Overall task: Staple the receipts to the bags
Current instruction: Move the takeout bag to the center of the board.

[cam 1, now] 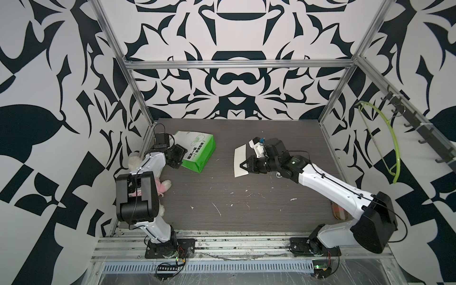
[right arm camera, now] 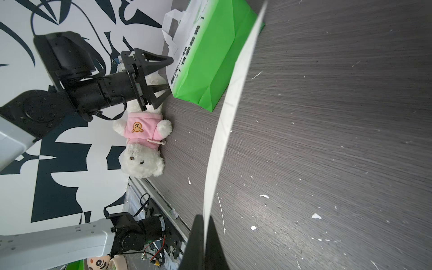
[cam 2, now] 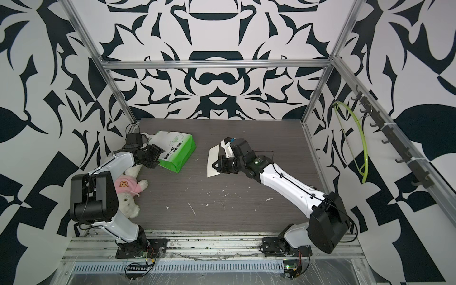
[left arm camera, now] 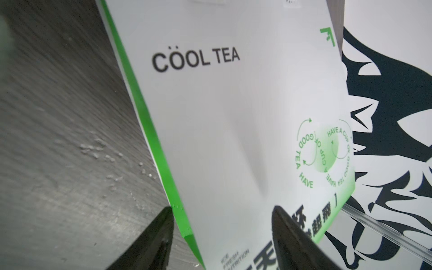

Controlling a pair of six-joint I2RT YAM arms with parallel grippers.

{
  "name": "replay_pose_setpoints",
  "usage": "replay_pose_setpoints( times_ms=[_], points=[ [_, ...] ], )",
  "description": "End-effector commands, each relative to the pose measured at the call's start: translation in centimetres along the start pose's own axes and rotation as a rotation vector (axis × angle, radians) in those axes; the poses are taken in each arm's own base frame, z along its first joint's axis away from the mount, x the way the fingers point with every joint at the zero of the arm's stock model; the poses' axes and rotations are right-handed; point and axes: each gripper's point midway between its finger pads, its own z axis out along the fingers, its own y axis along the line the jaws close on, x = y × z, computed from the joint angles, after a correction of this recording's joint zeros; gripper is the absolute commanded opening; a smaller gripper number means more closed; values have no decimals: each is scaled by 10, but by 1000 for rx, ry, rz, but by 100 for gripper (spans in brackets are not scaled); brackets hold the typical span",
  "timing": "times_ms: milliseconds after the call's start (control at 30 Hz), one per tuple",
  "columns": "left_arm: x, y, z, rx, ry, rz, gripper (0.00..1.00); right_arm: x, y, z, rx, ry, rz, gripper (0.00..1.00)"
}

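The bag, white with green base and sides, lies at the back left of the table, and its "COOL TEA" face fills the left wrist view. My left gripper spans the bag's bottom end, one finger against the green edge and the other on the printed face. The receipt, a cream-white slip, hangs on edge above the table's middle. My right gripper is shut on its lower edge. In the right wrist view the slip curves toward the bag.
A white plush bear in a pink shirt lies by the left arm. A small white stapler sits behind the right wrist. A green hanger hangs on the right wall. Paper scraps dot the dark table.
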Motion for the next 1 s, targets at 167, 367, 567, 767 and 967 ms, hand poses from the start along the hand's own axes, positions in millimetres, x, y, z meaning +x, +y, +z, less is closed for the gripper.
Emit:
replay_pose_setpoints(
  times_ms=[167, 367, 567, 767, 967],
  points=[
    [-7, -8, 10, 37, -5, 2, 47, -27, 24, -21, -61, -89, -40, 0],
    [-6, -18, 11, 80, 12, 9, 15, -38, 30, -24, -60, -88, -53, 0],
    [16, -38, 7, 137, 79, 62, 0, -48, 28, -41, -74, -125, -42, 0],
    [67, -60, 0, 145, 196, 189, 0, -66, 20, -63, -87, -170, -42, 0],
    [116, -62, 1, 139, 281, 253, 0, -80, 16, -71, -84, -181, -47, 0]
  ],
)
